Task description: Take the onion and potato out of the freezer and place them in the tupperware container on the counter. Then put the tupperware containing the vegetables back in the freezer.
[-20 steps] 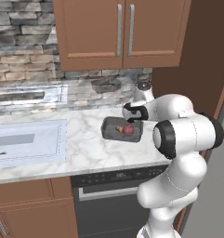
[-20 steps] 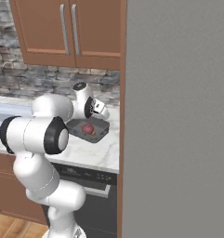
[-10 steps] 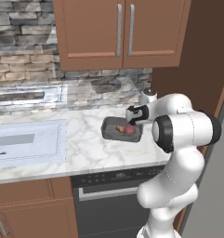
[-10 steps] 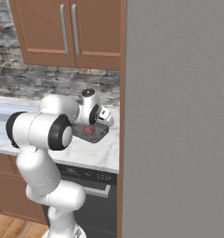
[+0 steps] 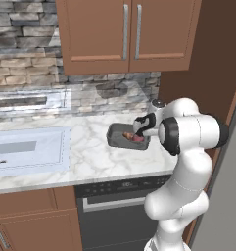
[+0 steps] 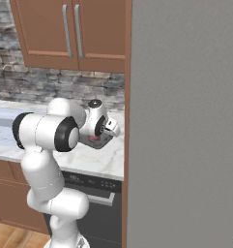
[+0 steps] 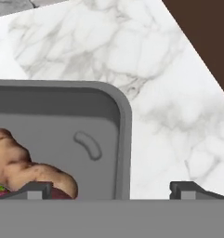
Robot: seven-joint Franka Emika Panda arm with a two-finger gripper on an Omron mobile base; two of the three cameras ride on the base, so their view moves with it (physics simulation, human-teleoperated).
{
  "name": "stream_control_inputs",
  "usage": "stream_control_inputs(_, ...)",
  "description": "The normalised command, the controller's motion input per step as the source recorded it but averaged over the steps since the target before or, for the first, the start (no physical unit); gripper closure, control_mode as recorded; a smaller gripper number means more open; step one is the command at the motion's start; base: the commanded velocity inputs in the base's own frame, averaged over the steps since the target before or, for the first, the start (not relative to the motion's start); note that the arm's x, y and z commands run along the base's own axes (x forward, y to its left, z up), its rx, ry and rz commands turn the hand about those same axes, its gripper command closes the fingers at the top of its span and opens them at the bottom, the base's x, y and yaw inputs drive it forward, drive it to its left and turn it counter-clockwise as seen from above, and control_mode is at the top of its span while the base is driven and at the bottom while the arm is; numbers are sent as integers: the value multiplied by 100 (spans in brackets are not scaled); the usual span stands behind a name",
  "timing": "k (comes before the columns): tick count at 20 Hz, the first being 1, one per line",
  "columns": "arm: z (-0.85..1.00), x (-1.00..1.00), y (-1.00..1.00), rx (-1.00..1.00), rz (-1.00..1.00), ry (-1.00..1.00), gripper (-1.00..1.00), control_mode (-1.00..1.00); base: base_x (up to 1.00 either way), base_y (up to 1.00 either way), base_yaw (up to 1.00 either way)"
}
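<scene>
In the left base view, the white counter point(image 5: 90, 152) runs across the middle of the frame, with a pale sink point(image 5: 26, 149) set into it at the left. The dark tray point(image 5: 120, 138) sits right of centre on the marble, and a tan potato point(image 5: 128, 136) and a red onion point(image 5: 138, 139) lie inside it toward its right end. The gripper point(image 5: 139, 128) hangs just above that right end, its dark fingers pointing down at the tray, which fits a hand placed to take the tray by its rim. Brown wall cabinets point(image 5: 124, 34) fill the top of the frame.

In the right base view, the flat grey freezer door point(image 6: 185, 121) takes up the right half of the frame and looks closed from this side, so judging by this it would need opening before the tray can go in. The arm's shoulder and wrist cover most of the tray point(image 6: 106, 141) at centre left; a patch of the red onion point(image 6: 93, 138) shows just under the wrist.

In the hand view, the tray's rounded corner and rim point(image 7: 125, 139) run down the middle, with bare marble counter point(image 7: 169, 93) to the right. The potato point(image 7: 20, 165) lies in the lower left of the tray, with a sliver of dark red onion point(image 7: 62, 194) under it. The 2 finger tips point(image 7: 40, 189) stand wide apart at the bottom, 1 inside the tray and 1 outside, straddling the rim without pinching it. Both vegetables being in the tray, the next step appears to be gripping that rim.
</scene>
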Motion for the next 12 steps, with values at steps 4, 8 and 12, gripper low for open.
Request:
stream_control_inputs(4, -31, 24, -5, 4, 0, 0, -100, -100, 0, 0, 0)
stream_control_inputs(8, -31, 31, -1, 6, 0, 0, -100, -100, 0, 0, 0)
stream_control_inputs(12, -32, 31, 0, 5, 0, 0, -100, -100, 0, 0, 0)
